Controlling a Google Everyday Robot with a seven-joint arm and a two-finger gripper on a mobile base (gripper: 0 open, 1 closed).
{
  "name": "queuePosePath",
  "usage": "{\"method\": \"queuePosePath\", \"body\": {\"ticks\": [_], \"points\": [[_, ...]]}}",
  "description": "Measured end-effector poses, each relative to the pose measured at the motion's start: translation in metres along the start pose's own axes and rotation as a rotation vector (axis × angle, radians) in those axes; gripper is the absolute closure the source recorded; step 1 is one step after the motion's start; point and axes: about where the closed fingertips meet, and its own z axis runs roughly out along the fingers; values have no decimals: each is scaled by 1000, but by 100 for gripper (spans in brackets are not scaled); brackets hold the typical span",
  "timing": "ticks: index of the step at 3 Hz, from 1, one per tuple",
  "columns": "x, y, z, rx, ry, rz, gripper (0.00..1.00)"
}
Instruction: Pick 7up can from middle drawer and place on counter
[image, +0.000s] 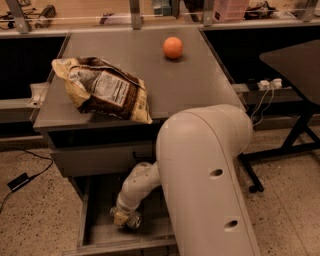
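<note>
The middle drawer (95, 239) is pulled open below the cabinet front. My gripper (122, 218) reaches down into it at its left-middle, on the end of the white forearm. It is closing on the 7up can (133, 220), whose shiny round lid shows just right of the gripper, low over the drawer tray. The rest of the can is hidden by the gripper. The counter (195, 90) is the grey cabinet top above.
A crumpled chip bag (102, 91) lies on the counter's front left, overhanging the edge. An orange ball (173, 47) sits at the back of the counter. My large white arm housing (210, 180) blocks the drawer's right side. A black table (295, 65) stands to the right.
</note>
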Motion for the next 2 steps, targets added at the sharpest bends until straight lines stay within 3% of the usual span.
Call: {"method": "queuePosePath", "body": {"ticks": [1, 2], "points": [[0, 2, 2, 1, 8, -4, 45], [-2, 7, -1, -5, -8, -14, 50]]}}
